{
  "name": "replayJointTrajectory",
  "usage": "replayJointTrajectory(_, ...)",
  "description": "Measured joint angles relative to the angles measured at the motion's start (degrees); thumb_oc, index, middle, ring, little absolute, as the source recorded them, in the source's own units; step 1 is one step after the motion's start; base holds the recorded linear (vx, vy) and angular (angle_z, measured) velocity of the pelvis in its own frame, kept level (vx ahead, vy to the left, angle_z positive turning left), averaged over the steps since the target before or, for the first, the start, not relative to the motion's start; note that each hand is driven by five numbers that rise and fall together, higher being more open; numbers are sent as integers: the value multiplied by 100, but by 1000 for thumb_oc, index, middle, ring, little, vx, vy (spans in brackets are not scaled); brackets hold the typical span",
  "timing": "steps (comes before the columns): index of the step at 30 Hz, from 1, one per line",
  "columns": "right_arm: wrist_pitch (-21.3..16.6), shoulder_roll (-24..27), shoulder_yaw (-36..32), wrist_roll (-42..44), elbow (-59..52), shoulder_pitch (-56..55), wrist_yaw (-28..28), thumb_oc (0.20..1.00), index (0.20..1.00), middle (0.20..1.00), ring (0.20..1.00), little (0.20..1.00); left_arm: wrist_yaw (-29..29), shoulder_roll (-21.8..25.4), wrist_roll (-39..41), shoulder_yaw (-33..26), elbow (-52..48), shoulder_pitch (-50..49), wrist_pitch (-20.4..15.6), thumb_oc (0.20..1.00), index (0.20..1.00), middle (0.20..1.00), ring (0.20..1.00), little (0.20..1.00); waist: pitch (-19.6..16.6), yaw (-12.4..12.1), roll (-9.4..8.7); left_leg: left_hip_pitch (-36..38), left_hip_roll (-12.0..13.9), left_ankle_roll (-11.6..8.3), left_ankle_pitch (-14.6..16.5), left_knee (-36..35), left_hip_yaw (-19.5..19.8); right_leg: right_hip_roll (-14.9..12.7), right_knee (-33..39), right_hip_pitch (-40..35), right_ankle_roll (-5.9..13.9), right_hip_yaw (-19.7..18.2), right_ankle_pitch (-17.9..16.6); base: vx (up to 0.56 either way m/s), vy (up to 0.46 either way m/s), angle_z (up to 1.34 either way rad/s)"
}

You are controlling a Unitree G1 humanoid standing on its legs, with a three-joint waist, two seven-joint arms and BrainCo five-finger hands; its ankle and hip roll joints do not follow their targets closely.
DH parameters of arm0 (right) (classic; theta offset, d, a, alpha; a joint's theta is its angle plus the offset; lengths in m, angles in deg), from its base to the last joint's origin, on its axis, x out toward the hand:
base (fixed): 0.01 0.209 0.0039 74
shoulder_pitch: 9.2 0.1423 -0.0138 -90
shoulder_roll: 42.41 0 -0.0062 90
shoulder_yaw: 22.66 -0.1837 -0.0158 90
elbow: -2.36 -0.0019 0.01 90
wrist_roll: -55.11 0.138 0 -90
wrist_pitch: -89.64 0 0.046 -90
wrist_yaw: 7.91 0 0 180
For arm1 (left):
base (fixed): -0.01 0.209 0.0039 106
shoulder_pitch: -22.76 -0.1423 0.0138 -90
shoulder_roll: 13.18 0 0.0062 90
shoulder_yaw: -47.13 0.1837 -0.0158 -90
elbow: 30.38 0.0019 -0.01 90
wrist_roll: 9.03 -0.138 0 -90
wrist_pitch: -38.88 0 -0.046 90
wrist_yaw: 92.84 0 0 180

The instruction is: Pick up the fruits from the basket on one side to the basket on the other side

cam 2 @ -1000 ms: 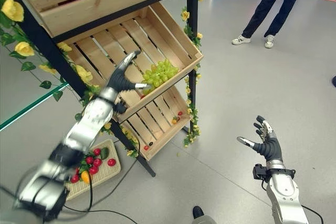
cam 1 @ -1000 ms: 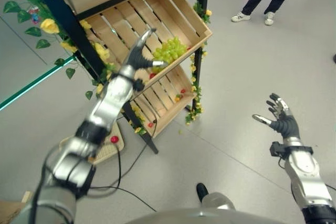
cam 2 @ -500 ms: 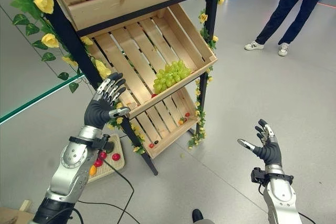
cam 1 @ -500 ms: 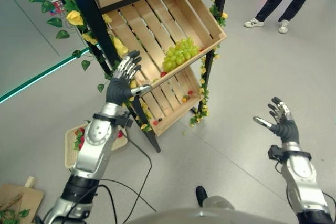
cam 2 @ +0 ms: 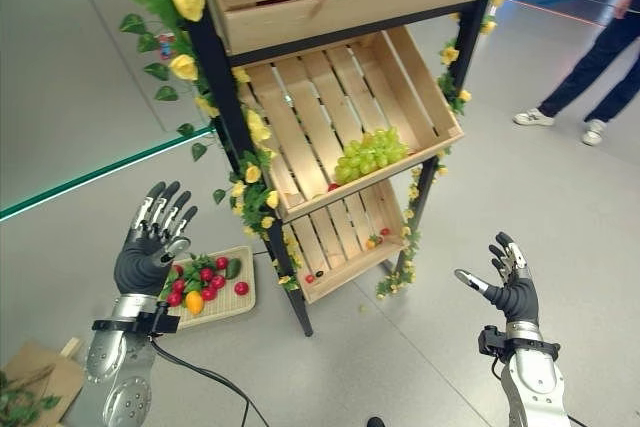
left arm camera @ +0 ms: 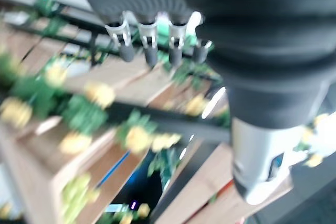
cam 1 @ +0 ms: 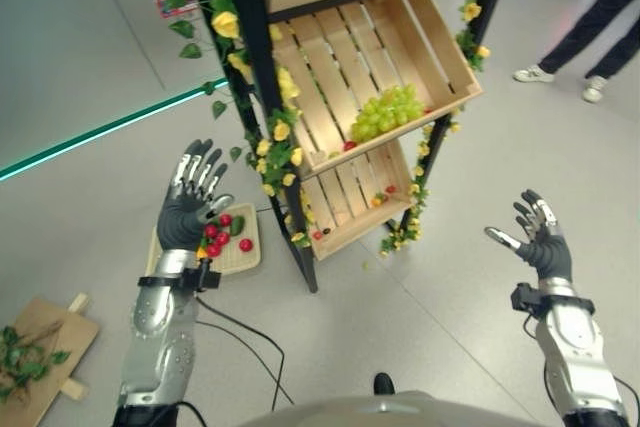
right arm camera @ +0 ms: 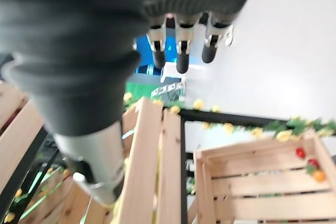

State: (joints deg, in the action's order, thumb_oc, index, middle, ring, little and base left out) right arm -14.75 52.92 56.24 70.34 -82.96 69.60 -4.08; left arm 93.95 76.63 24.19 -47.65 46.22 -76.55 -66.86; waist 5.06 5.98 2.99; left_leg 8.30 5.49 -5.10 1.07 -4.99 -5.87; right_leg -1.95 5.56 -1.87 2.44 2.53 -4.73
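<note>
Beside rack [cam 2: 220, 117], left hand [cam 2: 150, 247] withdrawn, empty.

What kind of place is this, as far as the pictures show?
Probably a mock fruit stand in an indoor hall: tilted wooden crates on a flower-trimmed black rack, green grapes in one, a bare grey floor.

grey floor [cam 1: 470, 247] with a green stripe [cam 1: 90, 137].

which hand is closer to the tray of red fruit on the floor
Left. The left hand hangs open just beside the tray; the right hand is far across, past the shelf.
</note>
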Motion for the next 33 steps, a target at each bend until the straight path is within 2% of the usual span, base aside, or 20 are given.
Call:
replayJointTrajectory(1,-5,-2,4,0,0,20,7,1000,1000,1000,1000,1000,-41,0,-8,-33,1,-18,-37,1000,1000,1000,1000,1000,-3,-76,3,1,-7,0,-2,2,16,-2,-1,-4,-2,15,-3,5,2,9)
replayJointTrajectory(4,-9,-1,24,0,-19,70,10,1000,1000,1000,1000,1000,-238,1,-110,-110,13,-66,-106,1000,1000,1000,1000,1000,-6,-89,-2,-1,-26,11,-10,1,147,-22,-11,-77,-5,142,15,-2,-2,22)
replayJointTrajectory(5,-8,-1,51,4,-56,85,13,1000,1000,1000,1000,1000,-300,-14,-183,-106,117,-81,-182,1000,1000,1000,1000,1000,-29,-200,16,-49,-35,14,-12,-1,194,-34,-24,-98,6,229,28,-5,-8,21)
replayJointTrajectory(9,-22,-1,82,15,-230,100,5,1000,1000,1000,1000,1000,-630,-67,-529,-96,772,-78,-227,1000,1000,1000,1000,1000,-82,-252,-27,-112,-43,13,-62,3,401,-56,-14,-134,41,434,82,-9,-8,31)
replayJointTrajectory(13,-30,-5,152,14,-233,145,8,1000,1000,1000,1000,1000,-979,-77,-801,-95,1318,-143,-193,1000,1000,1000,1000,1000,-120,-404,-96,-246,-69,-14,-127,5,751,-90,4,-199,25,753,170,-5,-13,44)
replayJointTrajectory(16,-34,-6,183,9,-234,148,28,1000,1000,1000,1000,1000,-1148,-97,-954,-77,1456,-145,-182,1000,1000,1000,1000,1000,-118,-411,-105,-343,-98,-15,-201,7,1024,-116,2,-222,36,1027,202,5,-4,46)
replayJointTrajectory(19,-34,-7,196,8,-233,137,35,1000,1000,1000,1000,1000,-1198,-98,-999,-57,1455,-156,-183,1000,1000,1000,1000,1000,-114,-552,-101,-389,-104,-16,-207,12,1095,-120,3,-231,39,1102,215,22,8,21)
replayJointTrajectory(27,-34,-10,261,7,-227,159,50,1000,1000,1000,1000,1000,-1296,-96,-1001,-47,1454,-162,-183,1000,1000,1000,1000,1000,-74,-533,-146,-389,-120,-15,-208,8,1128,-135,3,-236,60,1162,235,29,21,3)
replayJointTrajectory(33,-34,-66,275,4,-226,158,50,1000,1000,1000,1000,1000,-1301,-65,-1008,-36,1454,-151,-183,1000,1000,1000,1000,1000,6,-521,-249,-383,-137,-13,-206,3,1088,-160,-2,-225,60,1142,235,28,67,-1)
